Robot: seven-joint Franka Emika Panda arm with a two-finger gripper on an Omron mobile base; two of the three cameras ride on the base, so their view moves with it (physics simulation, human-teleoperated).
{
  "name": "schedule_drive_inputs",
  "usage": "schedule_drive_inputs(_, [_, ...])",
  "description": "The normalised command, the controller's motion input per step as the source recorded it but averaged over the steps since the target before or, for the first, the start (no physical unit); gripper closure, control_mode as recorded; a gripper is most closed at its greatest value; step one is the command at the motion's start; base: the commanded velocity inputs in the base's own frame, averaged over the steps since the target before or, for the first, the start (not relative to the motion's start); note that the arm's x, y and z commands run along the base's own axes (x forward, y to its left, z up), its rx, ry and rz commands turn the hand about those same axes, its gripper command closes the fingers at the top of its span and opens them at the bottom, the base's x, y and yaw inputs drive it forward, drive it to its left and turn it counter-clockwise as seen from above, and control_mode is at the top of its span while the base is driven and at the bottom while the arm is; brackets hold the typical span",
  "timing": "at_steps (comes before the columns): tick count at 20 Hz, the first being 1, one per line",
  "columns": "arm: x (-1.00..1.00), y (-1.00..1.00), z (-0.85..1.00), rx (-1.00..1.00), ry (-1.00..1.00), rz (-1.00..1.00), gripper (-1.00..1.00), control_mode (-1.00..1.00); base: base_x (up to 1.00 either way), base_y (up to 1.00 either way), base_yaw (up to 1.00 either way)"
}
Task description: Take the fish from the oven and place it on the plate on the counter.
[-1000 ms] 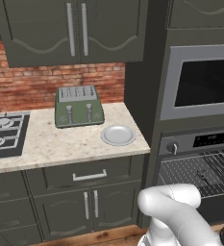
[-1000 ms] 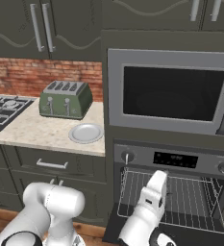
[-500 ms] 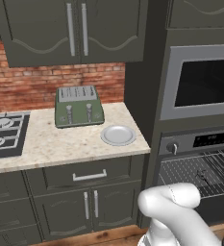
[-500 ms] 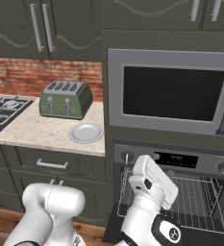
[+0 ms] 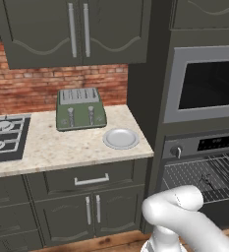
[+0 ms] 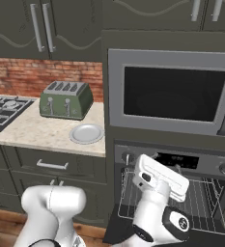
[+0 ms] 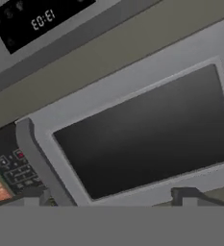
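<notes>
Oven [image 6: 172,193]: door down, small dark shape on rack to our eye; likely the fish. Plate [image 5: 121,138]: right end of bench [image 5: 62,147]. Gripper [image 7: 111,194]: jaws wide, empty. We judge step: reaching; next, lower into cavity.

A silver-framed microwave [image 7: 132,139] with a dark glass door [image 7: 147,134] spans most of the hand view, tilted so its frame slopes up to the right. Beside the door's lower left end sits the microwave's dark keypad [image 7: 12,166] with small pale buttons and a red one. Above the microwave, past a plain olive-brown band [image 7: 113,53], is a dark digital display panel [image 7: 36,21] with pale digits that look mirrored. The gripper [image 7: 108,197] has its two dark fingertips [image 7: 185,194] well apart below the door, nothing between them.
</notes>
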Motion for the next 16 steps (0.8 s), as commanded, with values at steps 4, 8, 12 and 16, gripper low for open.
schedule_drive_inputs(4, [0.0, -0.71, 0.0, -0.2, 0.35, 0.06, -1.0, -1.0, 0.0, 0.0, 0.0])
schedule_drive_inputs(8, [-0.09, -0.57, -0.05, -0.36, 0.27, 0.07, -1.0, -1.0, 0.0, 0.0, 0.0])
schedule_drive_inputs(12, [-0.24, -0.14, -0.27, -0.37, 0.22, 0.07, -1.0, -1.0, 0.0, 0.0, 0.0])
schedule_drive_inputs(16, [0.05, 0.16, -0.38, -0.21, 0.31, 0.03, -1.0, -1.0, 0.0, 0.0, 0.0])
